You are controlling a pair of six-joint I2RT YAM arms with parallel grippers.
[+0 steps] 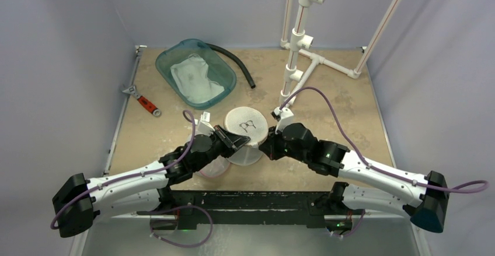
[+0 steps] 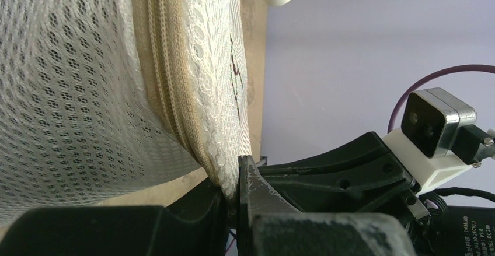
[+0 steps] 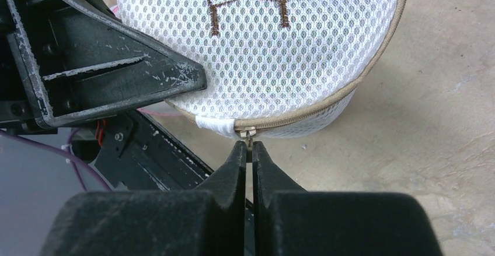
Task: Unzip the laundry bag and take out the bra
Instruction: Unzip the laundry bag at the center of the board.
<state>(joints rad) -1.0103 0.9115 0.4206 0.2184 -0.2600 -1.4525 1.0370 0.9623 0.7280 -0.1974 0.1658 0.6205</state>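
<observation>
Laundry bag is zipped; left jaws pinch its edge, right jaws its zipper pull.

Bag fenced in front; room behind it.
My left gripper clamps the rim and my right gripper pinches the zip pull, closing its near side. Basin, hose and pipe frame stand behind, wrench far left; bare table lies right.
</observation>
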